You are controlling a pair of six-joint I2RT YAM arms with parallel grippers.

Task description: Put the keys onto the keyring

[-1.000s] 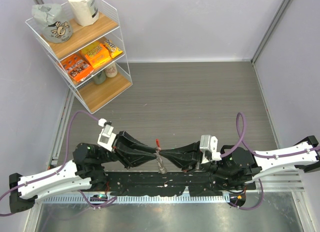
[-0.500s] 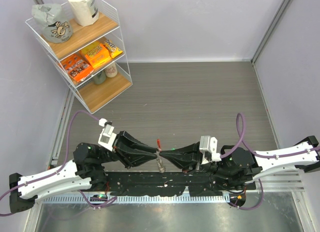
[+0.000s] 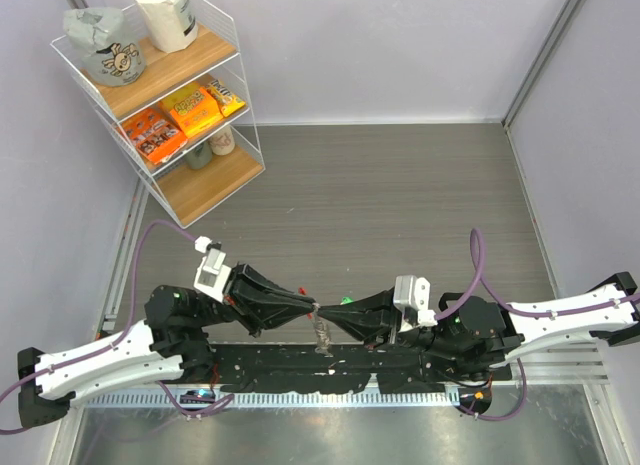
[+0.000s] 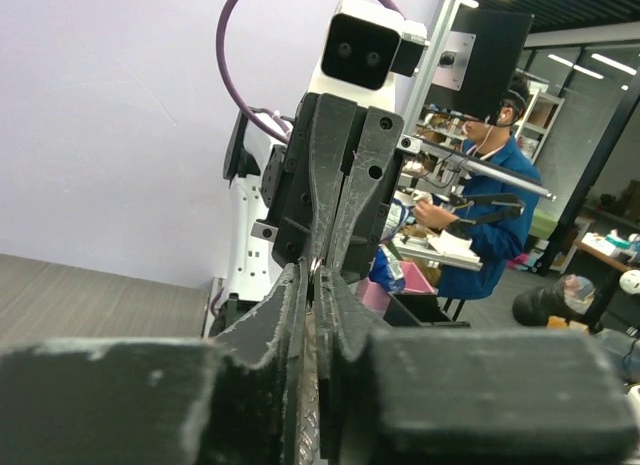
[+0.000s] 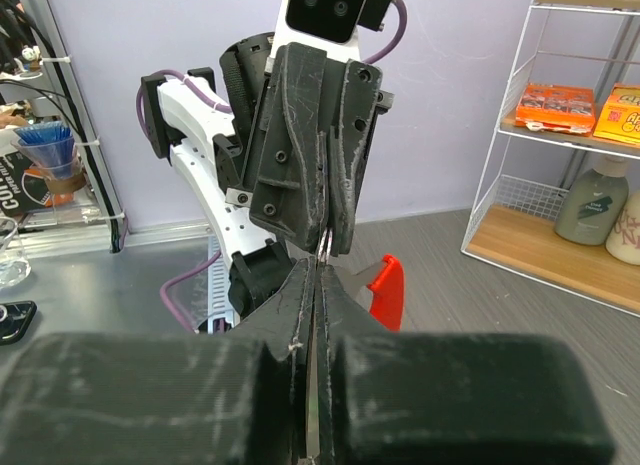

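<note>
Both grippers meet tip to tip above the near middle of the table. My left gripper [image 3: 311, 309] [image 4: 313, 275] is shut on the keyring [image 5: 325, 244], whose thin silver wires show between its fingertips in the right wrist view. The ring's red part [image 5: 388, 290] [image 3: 302, 288] sticks out beside the tips. A silvery chain-like piece [image 3: 322, 334] hangs below them. My right gripper [image 3: 323, 313] [image 5: 319, 266] is shut on a thin metal blade, one of the keys; its green head [image 3: 346, 301] shows at the fingers in the top view. The blade's tip touches the ring wires.
A white wire shelf [image 3: 246, 135] with snack packs, bags and bottles stands at the back left. The arms' black base rail [image 3: 320, 370] runs along the near edge under the grippers. Purple cables [image 3: 478, 255] loop off both wrists.
The left jaws have closed further on the ring. Both grippers have stayed almost in place, but the red part has moved left. The green key head shows more.
</note>
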